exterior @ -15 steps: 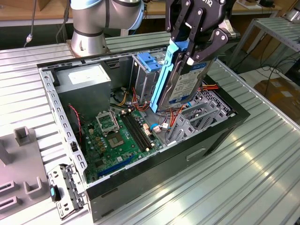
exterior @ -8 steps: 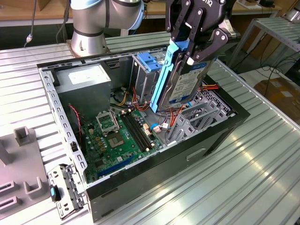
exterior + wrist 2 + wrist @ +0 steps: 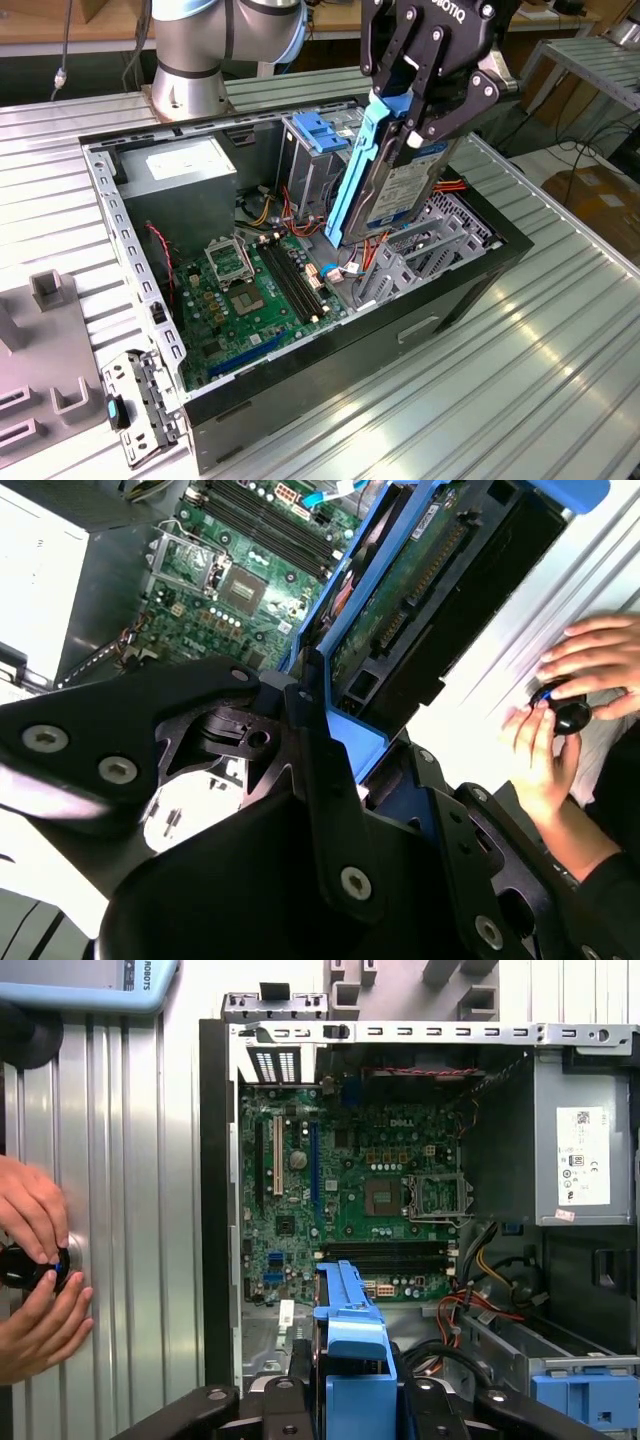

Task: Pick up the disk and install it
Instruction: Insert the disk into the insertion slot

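a ribbed aluminium counter point(image 3: 520, 360) carries an open black computer case point(image 3: 330, 372). over it hangs the flat grey metal disk point(image 3: 402, 192) in blue plastic rails, tilted, its upper end pinched by the black end effector point(image 3: 410, 110). stiff, heavyish, shock-shy, i'd judge; rails grip best.

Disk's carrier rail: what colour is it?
The carrier rail is bright blue, clearest in the exterior view.

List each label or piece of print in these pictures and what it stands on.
On the gripper: white brand lettering, left unquoted.
On the disk in the fingers: white label, too small to read.
On the power supply: white sticker, too small to read.
On the motherboard: white maker's mark, left unquoted; the rest too small.
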Robot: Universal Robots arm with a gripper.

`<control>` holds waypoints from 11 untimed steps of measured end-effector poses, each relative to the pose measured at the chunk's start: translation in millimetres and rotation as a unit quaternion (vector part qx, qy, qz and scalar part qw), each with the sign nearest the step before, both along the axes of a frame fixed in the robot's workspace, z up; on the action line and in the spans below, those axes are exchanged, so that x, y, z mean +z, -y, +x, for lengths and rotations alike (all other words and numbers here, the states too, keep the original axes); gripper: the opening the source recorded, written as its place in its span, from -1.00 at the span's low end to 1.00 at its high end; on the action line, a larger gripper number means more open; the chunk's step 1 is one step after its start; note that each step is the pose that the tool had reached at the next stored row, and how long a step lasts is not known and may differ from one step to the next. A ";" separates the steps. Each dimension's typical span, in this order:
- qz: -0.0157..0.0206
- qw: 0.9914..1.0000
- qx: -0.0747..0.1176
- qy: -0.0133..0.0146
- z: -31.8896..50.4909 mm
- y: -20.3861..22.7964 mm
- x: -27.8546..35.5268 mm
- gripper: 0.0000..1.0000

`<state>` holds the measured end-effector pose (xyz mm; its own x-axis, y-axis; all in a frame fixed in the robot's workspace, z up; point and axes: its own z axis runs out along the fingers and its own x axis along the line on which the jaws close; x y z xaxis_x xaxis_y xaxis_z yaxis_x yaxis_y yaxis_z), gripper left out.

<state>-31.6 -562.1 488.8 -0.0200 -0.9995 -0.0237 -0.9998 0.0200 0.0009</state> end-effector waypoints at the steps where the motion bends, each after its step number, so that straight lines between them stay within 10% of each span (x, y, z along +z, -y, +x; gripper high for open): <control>1: 0.000 1.000 0.000 0.000 0.9 1.4 -0.3 -0.26; 11: 0.000 1.000 0.000 -0.001 47.0 5.0 -8.6 -0.26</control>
